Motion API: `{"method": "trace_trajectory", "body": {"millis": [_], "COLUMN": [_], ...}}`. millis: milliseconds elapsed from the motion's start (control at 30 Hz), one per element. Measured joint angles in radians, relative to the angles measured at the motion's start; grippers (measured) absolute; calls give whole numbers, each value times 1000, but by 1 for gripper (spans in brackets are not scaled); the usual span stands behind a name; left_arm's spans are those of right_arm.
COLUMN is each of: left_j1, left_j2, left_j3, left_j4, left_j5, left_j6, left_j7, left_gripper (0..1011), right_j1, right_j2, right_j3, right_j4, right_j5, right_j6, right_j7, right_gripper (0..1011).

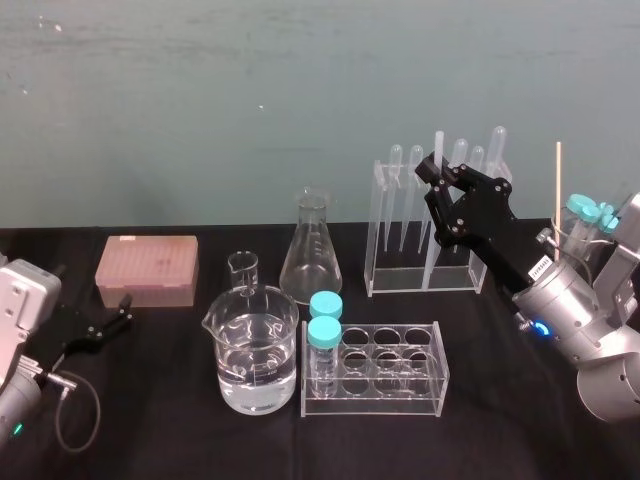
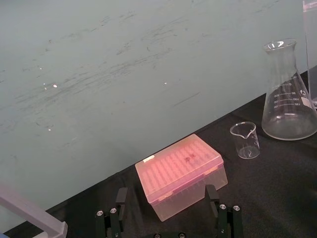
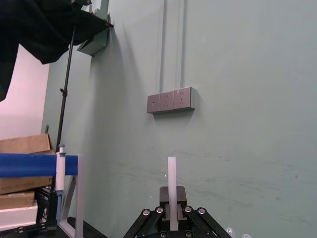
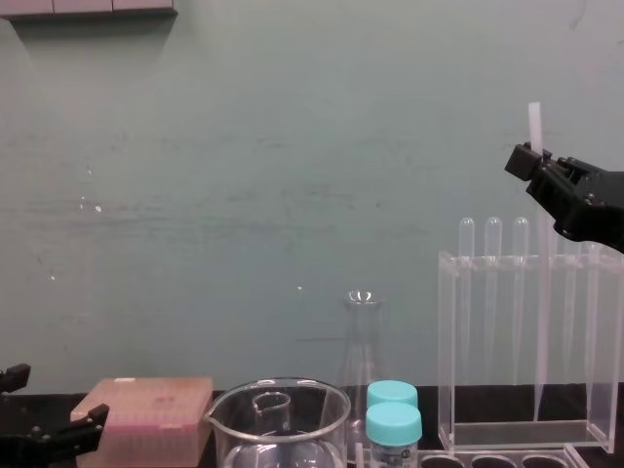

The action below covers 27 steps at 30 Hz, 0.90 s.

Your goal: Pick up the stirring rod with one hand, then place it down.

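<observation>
Your right pincer (image 3: 172, 218) is clenching the rod (image 3: 171, 183) upright (to clear the rack (image 4: 447, 351) beneath); left pincer (image 2: 168, 220) is idling, open.

Pink tip box (image 1: 147, 268), water beaker (image 1: 257, 358), conical flask (image 1: 311, 255) — blue-capped vials (image 1: 324, 338)

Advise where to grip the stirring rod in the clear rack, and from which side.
Grip the stirring rod at its top end, above the clear rack, from the front. Upright among pipettes, only that stretch is free. The right end effector is shut on it there; the left end effector sits parked by the pink box.
</observation>
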Motion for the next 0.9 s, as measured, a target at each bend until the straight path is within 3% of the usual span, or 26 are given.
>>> {"method": "trace_trajectory", "body": {"millis": [900], "left_j1": [0], "left_j2": [0], "left_j3": [0], "left_j4": [0], "left_j5": [0], "left_j6": [0], "left_j7": [0], "left_gripper": [1000], "right_j1": [0], "right_j2": [0], "right_j3": [0], "right_j4": [0], "right_j5": [0], "right_j6": [0], "right_j7": [0], "right_gripper": [77]}}
